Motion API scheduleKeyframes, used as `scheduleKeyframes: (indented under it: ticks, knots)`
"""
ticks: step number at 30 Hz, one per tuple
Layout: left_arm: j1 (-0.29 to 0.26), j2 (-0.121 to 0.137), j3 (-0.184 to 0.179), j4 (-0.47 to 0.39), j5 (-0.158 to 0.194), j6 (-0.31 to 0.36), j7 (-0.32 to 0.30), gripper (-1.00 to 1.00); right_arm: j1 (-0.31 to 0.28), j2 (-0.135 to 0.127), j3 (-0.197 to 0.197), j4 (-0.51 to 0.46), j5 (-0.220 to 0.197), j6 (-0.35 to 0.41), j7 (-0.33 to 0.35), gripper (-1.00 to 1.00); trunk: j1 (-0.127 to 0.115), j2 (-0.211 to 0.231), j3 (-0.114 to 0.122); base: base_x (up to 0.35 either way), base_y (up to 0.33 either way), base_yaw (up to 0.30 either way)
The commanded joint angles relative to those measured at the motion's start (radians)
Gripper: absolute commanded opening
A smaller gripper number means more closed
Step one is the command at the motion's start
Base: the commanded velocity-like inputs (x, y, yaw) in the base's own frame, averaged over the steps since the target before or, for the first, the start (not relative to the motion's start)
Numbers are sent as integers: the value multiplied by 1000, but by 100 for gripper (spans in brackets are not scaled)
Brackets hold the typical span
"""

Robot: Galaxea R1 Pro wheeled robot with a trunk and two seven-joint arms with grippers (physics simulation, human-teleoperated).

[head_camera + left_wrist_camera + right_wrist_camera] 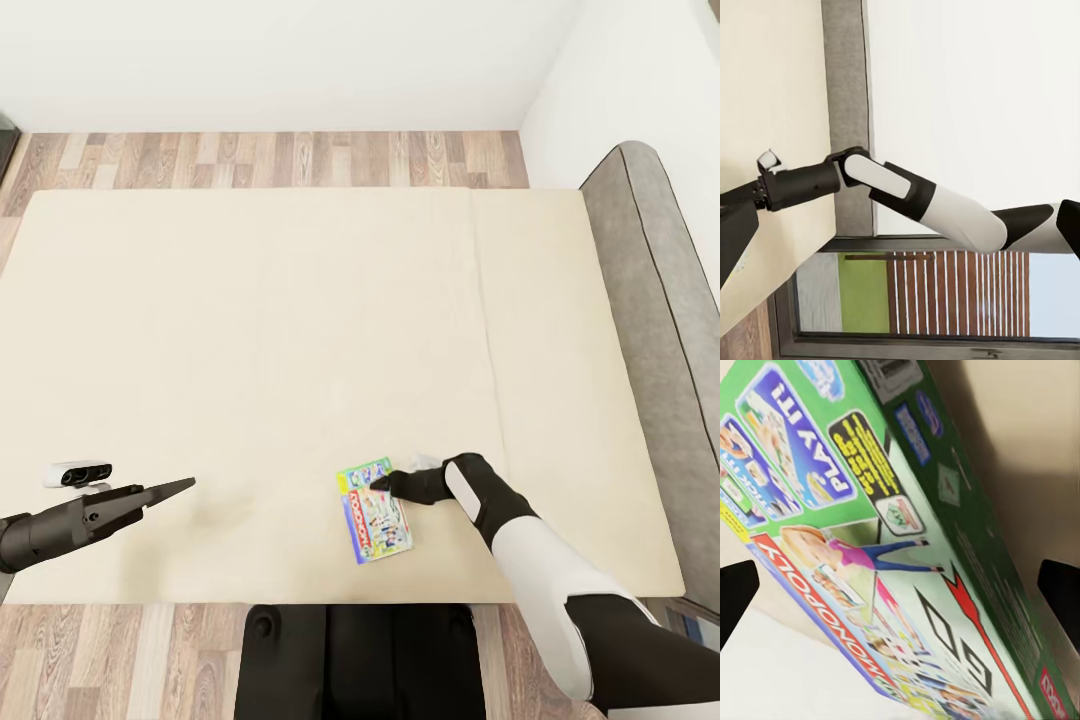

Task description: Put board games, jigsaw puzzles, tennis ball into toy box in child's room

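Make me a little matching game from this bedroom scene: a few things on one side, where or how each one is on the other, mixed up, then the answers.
Things:
1. board game
2. right gripper
3. left gripper
4. headboard

Descriptions:
A. grey padded, along the mattress's right edge in the head view
B. lying flat near the mattress's front edge, green with a red strip
C. at the box's upper edge, a finger on either side
D. over bare mattress, nothing held

Pairs: 1-B, 2-C, 3-D, 4-A
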Motion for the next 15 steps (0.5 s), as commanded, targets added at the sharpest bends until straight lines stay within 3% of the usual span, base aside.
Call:
scheduleKeyframes:
  ticks: [1,15]
  knots:
    - [0,0,0,0,0,11,-4,100,1,0,2,3,7,3,-3,100,1,-1,-1,0,0,0]
    - [0,0,-1,0,0,11,-4,100,4,0,2,15,7,7,-3,100,1,-1,-1,0,0,0]
